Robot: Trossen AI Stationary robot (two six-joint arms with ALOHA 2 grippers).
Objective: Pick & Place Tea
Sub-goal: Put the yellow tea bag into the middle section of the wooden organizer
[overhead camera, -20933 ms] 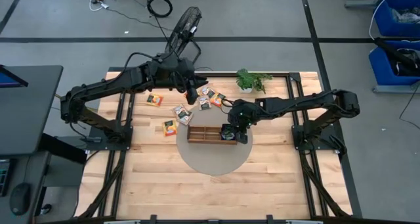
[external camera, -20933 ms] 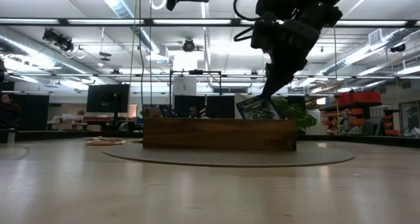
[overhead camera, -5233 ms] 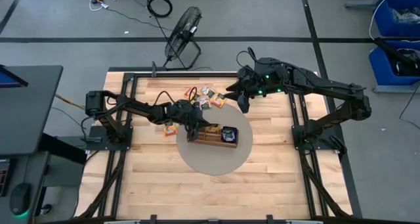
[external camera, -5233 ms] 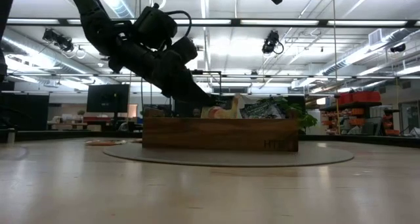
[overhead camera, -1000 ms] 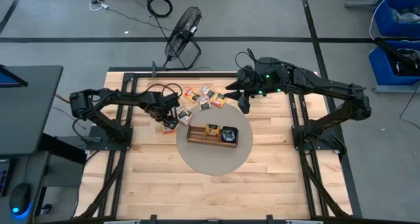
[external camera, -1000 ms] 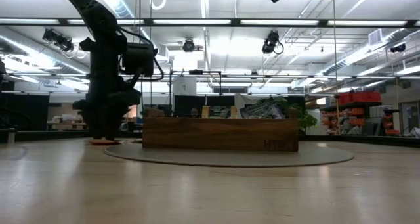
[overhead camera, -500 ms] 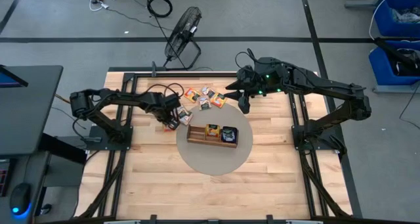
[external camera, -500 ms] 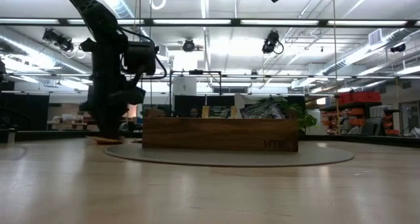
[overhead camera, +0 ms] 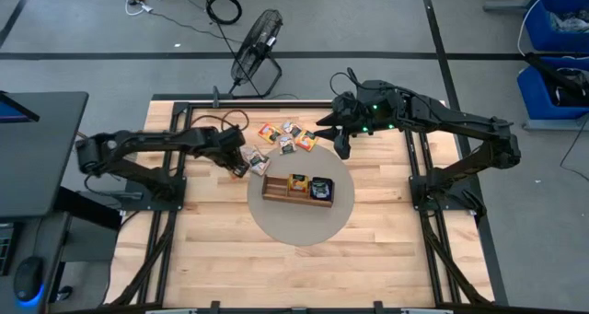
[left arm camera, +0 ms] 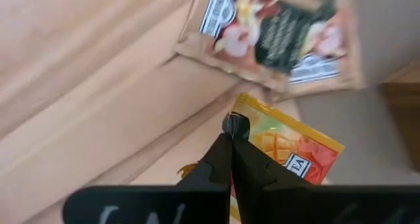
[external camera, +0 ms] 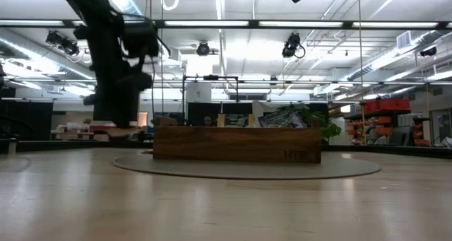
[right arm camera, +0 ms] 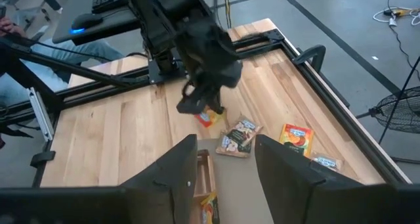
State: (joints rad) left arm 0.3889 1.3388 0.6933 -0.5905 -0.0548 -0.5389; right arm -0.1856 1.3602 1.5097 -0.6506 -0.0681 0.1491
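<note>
With our left gripper [left arm camera: 232,142] clamped on an orange tea packet [left arm camera: 289,152] just off the table, the wooden tray [overhead camera: 298,187] lies near on its right, long axis crosswise.

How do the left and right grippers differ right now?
The left gripper is shut on an orange tea packet just above the table, left of the wooden tray; the right gripper is open and empty. The left is at work; the right waits, raised over the loose packets. Both are dark two-finger grippers.
</note>
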